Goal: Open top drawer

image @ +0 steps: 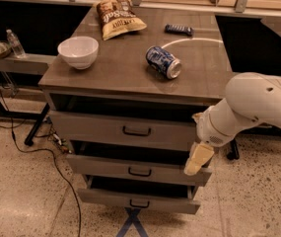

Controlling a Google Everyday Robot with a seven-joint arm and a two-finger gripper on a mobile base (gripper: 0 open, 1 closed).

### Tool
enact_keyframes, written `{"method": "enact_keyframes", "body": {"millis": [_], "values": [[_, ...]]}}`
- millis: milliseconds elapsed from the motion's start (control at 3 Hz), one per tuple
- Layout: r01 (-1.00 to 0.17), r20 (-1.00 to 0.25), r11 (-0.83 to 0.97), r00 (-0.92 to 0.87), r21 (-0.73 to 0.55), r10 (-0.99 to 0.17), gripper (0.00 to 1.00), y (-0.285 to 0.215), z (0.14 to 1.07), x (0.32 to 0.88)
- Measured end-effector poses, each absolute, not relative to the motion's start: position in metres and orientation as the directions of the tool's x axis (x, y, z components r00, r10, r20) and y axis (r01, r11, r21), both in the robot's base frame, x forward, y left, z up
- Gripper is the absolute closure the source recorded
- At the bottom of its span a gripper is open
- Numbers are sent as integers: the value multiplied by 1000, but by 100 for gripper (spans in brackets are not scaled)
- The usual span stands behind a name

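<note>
While the robot's claw (194, 162) hangs off the right end of the cabinet, pointing down at the floor in front of the gap between the top drawer (100, 127) and the second drawer (105, 166), the job of opening that top drawer looks barely begun. The drawer sits just under the table (120, 75), its flat front showing a dark gap above it, and it juts out only a little, less than the two drawers below, which step further forward. Its black handle (136, 131) sits at mid-front, well to the left of the claw, and nothing touches it. Whether the claw is wide or narrow cannot be told from this angle, and it appears to hold nothing. The white arm (253, 102) reaches in from the right edge of the scene. On the table a white bowl (78, 52), a bag of chips (118, 16), a blue can (163, 61) lying on its side and a small dark bar (179, 29) sit apart from one another. What seems left is nearly everything: bringing the claw across to the handle, taking hold and pulling the drawer out.
</note>
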State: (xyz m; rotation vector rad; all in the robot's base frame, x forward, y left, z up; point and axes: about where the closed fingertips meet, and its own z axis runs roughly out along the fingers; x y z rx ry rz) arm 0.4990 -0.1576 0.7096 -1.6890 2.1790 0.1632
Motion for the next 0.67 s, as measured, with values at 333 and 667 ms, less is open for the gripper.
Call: {"method": "enact_keyframes", "body": {"millis": [333,667], "values": [[-953,-392,268,-195,-141,-899,2,-147,694,516],[-954,-411,263,-184,-143,-893,23,-139,688,526]]}}
